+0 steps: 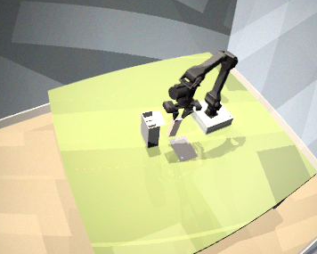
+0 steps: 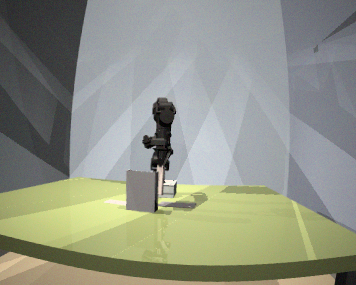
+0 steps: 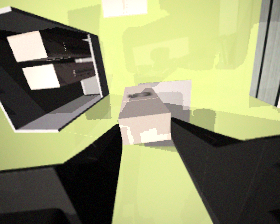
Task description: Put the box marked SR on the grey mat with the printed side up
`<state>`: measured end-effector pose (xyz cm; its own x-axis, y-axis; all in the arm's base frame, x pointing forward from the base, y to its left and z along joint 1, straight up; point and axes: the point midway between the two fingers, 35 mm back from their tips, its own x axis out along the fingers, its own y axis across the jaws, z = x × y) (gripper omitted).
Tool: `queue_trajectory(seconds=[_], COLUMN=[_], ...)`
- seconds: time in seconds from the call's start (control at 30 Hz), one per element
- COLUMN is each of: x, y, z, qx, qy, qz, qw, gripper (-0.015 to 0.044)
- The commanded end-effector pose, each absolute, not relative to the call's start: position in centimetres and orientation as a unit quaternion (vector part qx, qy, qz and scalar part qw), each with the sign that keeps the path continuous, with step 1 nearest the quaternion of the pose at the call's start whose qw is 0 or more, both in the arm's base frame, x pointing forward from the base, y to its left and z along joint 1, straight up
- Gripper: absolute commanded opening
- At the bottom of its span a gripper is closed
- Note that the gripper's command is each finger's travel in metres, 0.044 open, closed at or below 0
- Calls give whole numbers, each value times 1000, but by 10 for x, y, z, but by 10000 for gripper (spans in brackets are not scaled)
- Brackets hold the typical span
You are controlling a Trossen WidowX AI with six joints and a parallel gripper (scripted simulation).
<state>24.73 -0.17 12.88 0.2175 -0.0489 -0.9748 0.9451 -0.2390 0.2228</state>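
While the pincer [image 1: 177,117] [image 2: 160,167] [image 3: 144,125] grips one box [image 1: 174,127] [image 2: 160,181] [image 3: 145,117], two stand in the bin [image 1: 150,132] [image 2: 142,191] [image 3: 103,75]

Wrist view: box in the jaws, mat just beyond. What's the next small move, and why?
I'd probably turn the held box so its dark print faces the wrist camera squarely: the marking is too foreshortened to read as SR, and the box hangs above the grey mat, unplaced.

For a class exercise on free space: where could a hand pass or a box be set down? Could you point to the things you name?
The green tabletop [image 1: 123,192] looks free in front of the grey mat [image 1: 183,149]. Crowded: between bin [image 1: 150,132] [image 2: 142,191] and robot base [image 1: 217,125], where the claw [image 1: 178,118] holds a box [image 1: 174,127] [image 3: 145,122].
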Motion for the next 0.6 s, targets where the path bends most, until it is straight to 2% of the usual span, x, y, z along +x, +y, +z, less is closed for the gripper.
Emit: queue_trajectory(seconds=[0.0, 0.57], x=[253, 278], y=[-4, -19], z=[130, 131], qx=[606, 607], qy=[371, 369], qz=[-501, -501], qw=[495, 495], gripper=[153, 153])
